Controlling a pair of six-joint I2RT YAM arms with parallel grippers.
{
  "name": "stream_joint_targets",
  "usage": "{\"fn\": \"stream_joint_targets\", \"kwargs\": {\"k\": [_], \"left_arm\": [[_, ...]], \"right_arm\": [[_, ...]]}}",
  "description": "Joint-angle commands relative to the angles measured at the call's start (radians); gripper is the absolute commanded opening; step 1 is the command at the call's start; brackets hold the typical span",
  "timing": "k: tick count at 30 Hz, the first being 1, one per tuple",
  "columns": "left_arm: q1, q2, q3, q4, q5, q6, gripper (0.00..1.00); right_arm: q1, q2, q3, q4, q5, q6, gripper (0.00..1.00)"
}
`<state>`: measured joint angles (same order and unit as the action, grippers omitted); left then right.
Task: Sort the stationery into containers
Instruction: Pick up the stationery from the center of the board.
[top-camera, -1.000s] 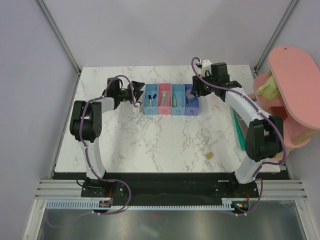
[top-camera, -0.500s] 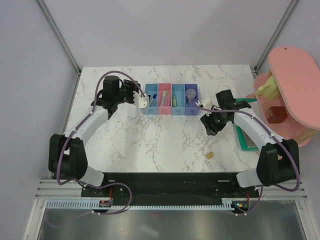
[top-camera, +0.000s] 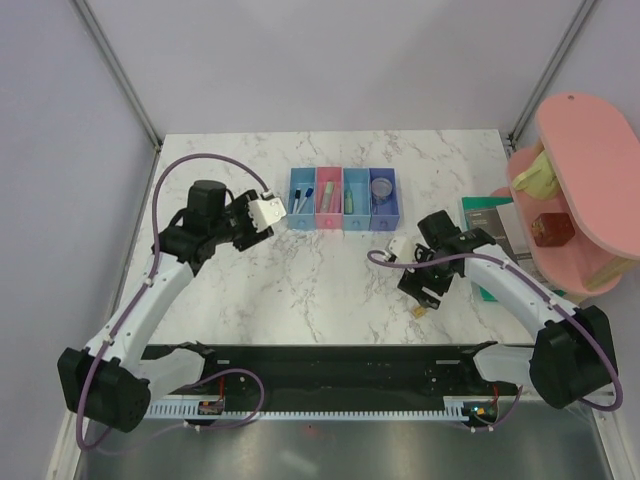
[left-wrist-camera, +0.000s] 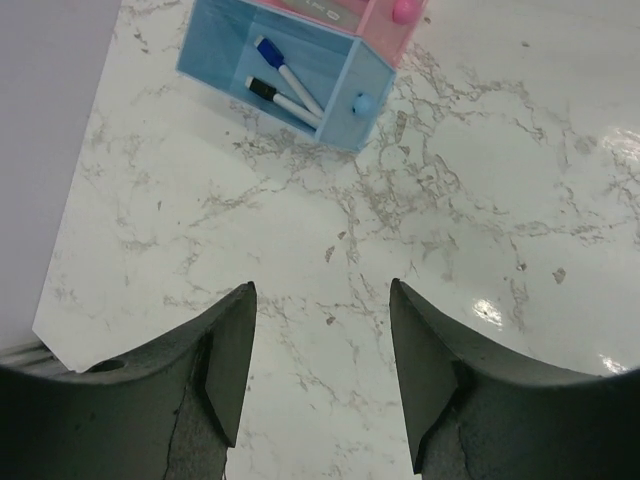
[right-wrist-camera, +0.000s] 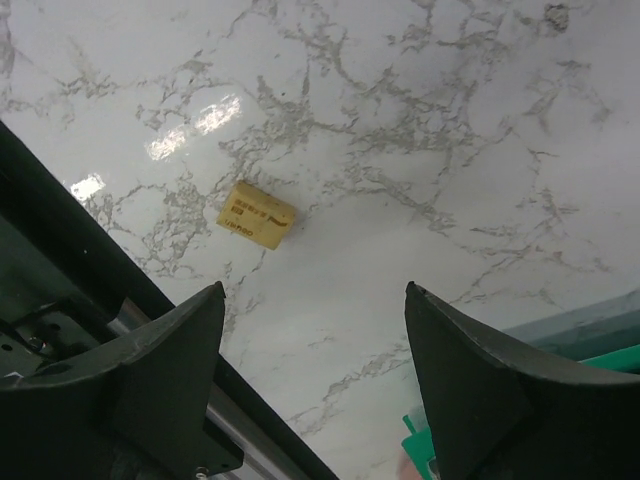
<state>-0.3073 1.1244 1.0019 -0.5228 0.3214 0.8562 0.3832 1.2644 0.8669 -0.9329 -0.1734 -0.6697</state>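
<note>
A white marble table (top-camera: 300, 285) stood inside pale grey walls, with both arms reaching over it; the right gripper (right-wrist-camera: 312, 300) hung low over the near right part of the table, its jaws spread wide and holding nothing; just ahead of it and a little toward one finger a tan eraser (right-wrist-camera: 256, 216) lay flat on the marble, touching neither finger; the edge of a dark green book (right-wrist-camera: 425, 440) showed beyond the other finger, and the top view had that book (top-camera: 490, 225) lying at the right edge beside a big pink shelf (top-camera: 580, 190); the left gripper (left-wrist-camera: 320, 290) hovered over bare marble at the left, its jaws likewise parted and empty; ahead of it stood the row of four joined bins (top-camera: 343, 224) at the far middle of the table; the nearest, light blue bin (left-wrist-camera: 345, 100) held a blue-capped marker (left-wrist-camera: 287, 75) and a black-capped pen (left-wrist-camera: 283, 100) lying side by side; the pink bin (top-camera: 328, 222) next to it and the second light blue bin (top-camera: 356, 222) each held bar-shaped pieces, too small to tell apart; a clear round piece (top-camera: 381, 187) sat in the dark blue bin (top-camera: 383, 222).
</note>
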Motion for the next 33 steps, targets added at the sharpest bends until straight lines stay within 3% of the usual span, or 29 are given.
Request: {"fn": "stream_joint_targets", "kwargs": {"k": [1,6,22,30,33], "left_arm": [[-0.003,-0.089,-0.046,-0.052,-0.038,-0.06,0.63],[-0.003,-0.126,-0.046,-0.074,-0.071,-0.062,0.63],[-0.003,-0.215,-0.06,-0.172,-0.131,-0.089,0.63],[-0.003,-0.222,-0.059,-0.181,-0.145,-0.092,0.64],[-0.003,-0.213,-0.051,-0.181,-0.143,-0.094,0.64]], "right_arm": [[0.029,-0.046,-0.068,-0.024,0.025,-0.145,0.8],[0.063,-0.031,-0.104,-0.029,0.014,-0.195,0.79],[0.121,0.092,-0.17,0.181,0.035,-0.248,0.79],[0.137,0.121,-0.183,0.213,0.034,-0.246,0.66],[0.138,0.121,-0.192,0.221,0.034,-0.248,0.55]]}}
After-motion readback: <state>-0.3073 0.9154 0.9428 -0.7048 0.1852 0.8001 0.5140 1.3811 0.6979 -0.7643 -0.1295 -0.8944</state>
